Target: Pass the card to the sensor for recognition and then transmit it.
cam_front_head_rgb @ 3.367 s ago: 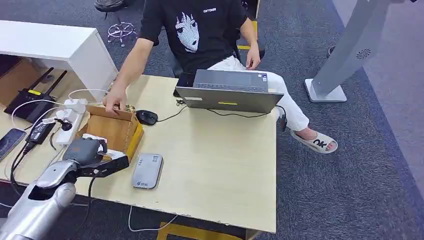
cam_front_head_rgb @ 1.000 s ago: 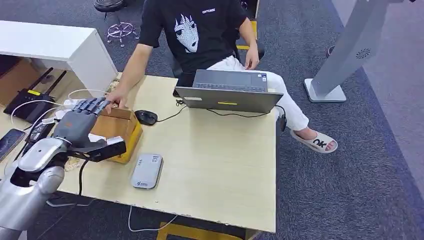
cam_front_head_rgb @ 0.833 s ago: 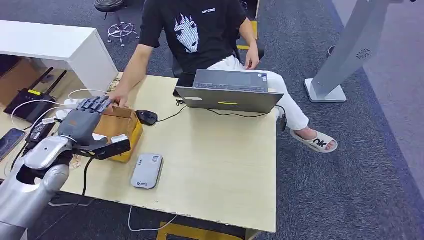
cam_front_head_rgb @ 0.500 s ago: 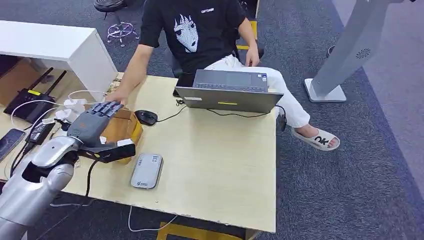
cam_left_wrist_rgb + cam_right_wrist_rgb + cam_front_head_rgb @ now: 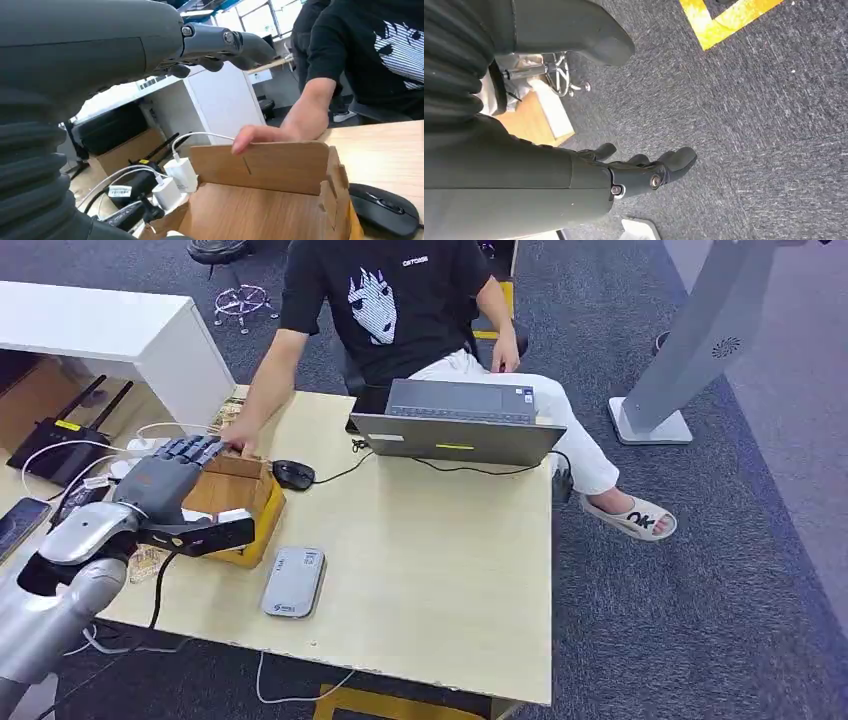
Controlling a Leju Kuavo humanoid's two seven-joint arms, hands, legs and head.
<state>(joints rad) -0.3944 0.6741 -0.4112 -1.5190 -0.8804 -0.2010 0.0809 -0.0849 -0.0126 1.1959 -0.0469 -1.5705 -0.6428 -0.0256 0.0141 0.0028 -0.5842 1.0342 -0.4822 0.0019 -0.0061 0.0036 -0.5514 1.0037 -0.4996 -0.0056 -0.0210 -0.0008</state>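
The left hand (image 5: 168,478) hovers over the cardboard box (image 5: 240,502), fingers spread and holding nothing. A white card (image 5: 232,515) seems to lie in the box just below the thumb. The hand should draw back to the left, away from the box. The sensor (image 5: 294,580) lies beside the box. The right hand (image 5: 644,172) hangs empty, fingers apart.

Even, bright indoor light (soft shadows); left wrist view hazy, windows glaring behind

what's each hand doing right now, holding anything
Left hand: open over the box, fingers spread, holding nothing.
Right hand: open, hanging above the floor, empty.
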